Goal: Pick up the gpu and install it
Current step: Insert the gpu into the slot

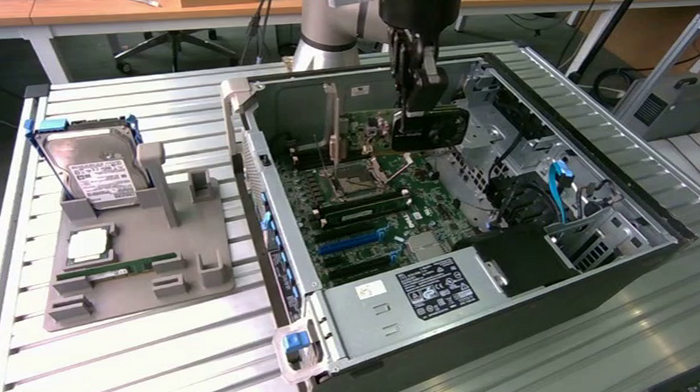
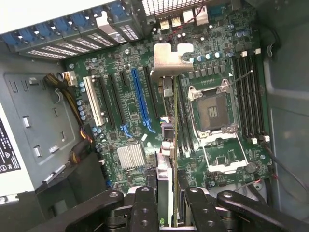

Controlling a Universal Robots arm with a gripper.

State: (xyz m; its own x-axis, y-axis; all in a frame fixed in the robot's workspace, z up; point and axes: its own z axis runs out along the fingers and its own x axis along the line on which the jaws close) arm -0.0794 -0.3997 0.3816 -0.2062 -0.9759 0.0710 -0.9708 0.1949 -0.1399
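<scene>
— What is the hand doing now?

— I see my black two-finger gripper partly closed, grasping the gpu, a flat green circuit card with a black cooler and a silver metal end bracket. The card stands on its edge between the fingers, above the green motherboard inside the open grey metal computer case.

— And the shapes around it?

— In the wrist view the bracket is bent, shiny steel. Near it lie a long blue plastic slot, a white slot, a square bare processor socket and a ribbed silver heatsink.

— Outside the case?

— On the exterior view's left, a grey plastic fixture rests on the white slatted table. It carries a silver hard drive with white label and a slim green memory stick.
</scene>
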